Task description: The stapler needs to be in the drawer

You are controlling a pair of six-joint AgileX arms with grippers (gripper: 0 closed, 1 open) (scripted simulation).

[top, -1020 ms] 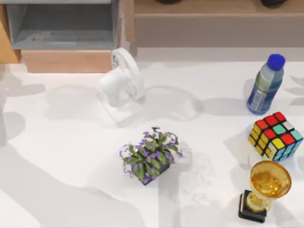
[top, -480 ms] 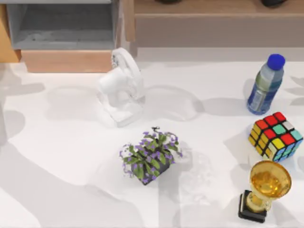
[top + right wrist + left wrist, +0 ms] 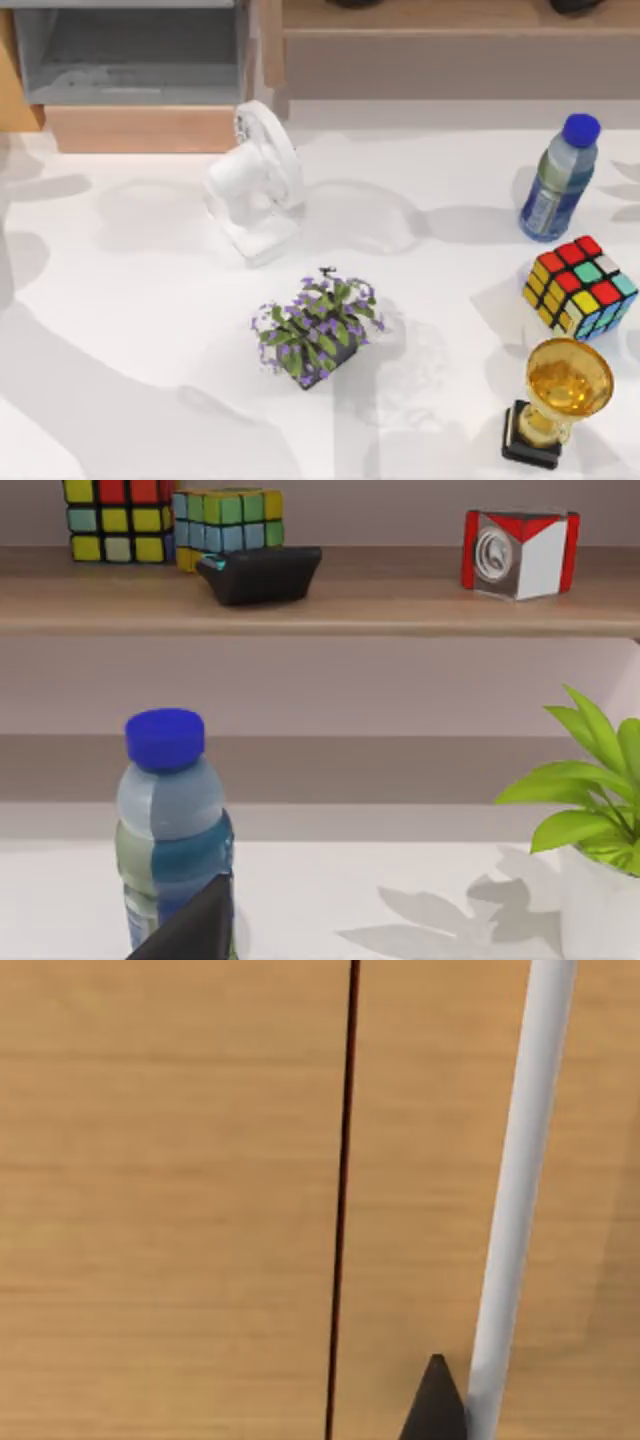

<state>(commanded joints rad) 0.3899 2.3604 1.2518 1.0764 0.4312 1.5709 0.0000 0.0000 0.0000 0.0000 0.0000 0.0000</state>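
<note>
Open grey drawer (image 3: 130, 60) beside the white fan (image 3: 255, 180); no stapler visible to approach carefully; finger states cannot be told.

Blue-capped water bottle (image 3: 172, 825) on table, shelf (image 3: 320, 605) behind, potted plant (image 3: 595, 850)
</note>
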